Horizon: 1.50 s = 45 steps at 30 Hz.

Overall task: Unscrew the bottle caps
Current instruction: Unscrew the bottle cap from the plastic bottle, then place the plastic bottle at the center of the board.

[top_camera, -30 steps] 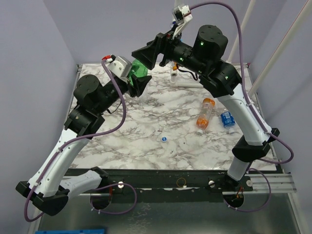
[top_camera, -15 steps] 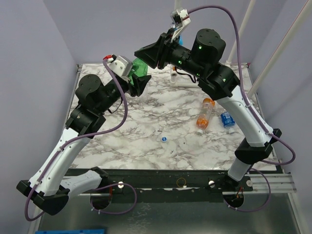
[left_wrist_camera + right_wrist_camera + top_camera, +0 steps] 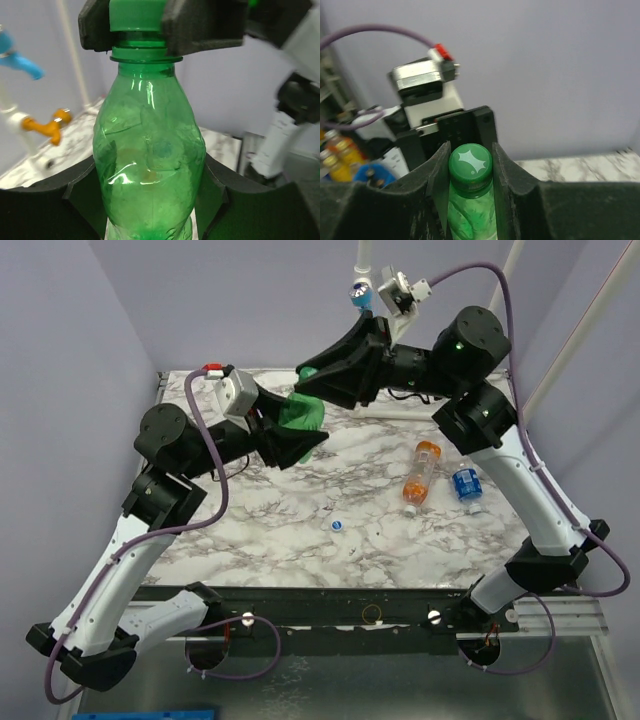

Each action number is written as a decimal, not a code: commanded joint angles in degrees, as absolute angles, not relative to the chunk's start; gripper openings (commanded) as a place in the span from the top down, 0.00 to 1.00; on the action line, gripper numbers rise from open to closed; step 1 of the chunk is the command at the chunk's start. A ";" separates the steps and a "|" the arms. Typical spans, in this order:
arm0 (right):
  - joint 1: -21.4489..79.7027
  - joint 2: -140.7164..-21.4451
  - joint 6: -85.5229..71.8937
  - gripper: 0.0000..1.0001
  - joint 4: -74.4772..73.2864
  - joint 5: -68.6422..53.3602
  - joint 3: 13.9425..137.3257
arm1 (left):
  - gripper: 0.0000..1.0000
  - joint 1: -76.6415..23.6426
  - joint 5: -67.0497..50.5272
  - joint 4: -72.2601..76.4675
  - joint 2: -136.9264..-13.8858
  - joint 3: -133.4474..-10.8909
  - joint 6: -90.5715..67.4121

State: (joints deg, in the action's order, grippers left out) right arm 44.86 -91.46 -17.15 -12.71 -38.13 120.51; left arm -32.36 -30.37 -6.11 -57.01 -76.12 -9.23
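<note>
Above the back of the table, my left gripper (image 3: 297, 430) is shut on the body of the green bottle (image 3: 303, 412), which fills the left wrist view (image 3: 150, 165) between the two dark fingers. Its green cap (image 3: 137, 15) sits between the fingers of my right gripper (image 3: 318, 380), which is shut on it. The right wrist view shows the cap's top (image 3: 470, 159) pinched between both pads (image 3: 512, 175). An orange bottle (image 3: 420, 472) and a blue-labelled bottle (image 3: 467, 485) lie on the marble at the right. A small loose cap (image 3: 338, 525) lies near the middle.
A white pipe with a blue fitting (image 3: 360, 290) rises at the back. The left wrist view shows that blue fitting (image 3: 17, 60) and an orange fitting (image 3: 47, 125). The marble table (image 3: 250, 540) is walled by purple panels, with a black rail along its near edge.
My right gripper has shut on the green cap. Both arms shifted, carrying the bottle slightly right and toward the near side, and the right arm's elbow swung right.
</note>
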 commanded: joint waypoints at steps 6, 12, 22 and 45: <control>44.31 -91.89 -47.80 0.99 30.82 -85.24 109.35 | 1.00 -32.49 -64.73 -0.75 -57.63 -78.29 -26.98; 42.29 -91.65 -42.15 0.55 20.73 -82.11 111.65 | 1.00 -32.41 -62.21 -1.61 -56.57 -77.11 -23.45; 41.56 -91.26 -16.84 0.00 -19.77 -37.27 125.54 | 1.00 -32.43 -34.08 -4.53 -54.34 -72.43 -6.87; 41.55 -88.36 -18.86 0.93 -15.13 -35.37 110.83 | 0.53 -32.43 -25.05 -2.03 -54.40 -67.73 -8.97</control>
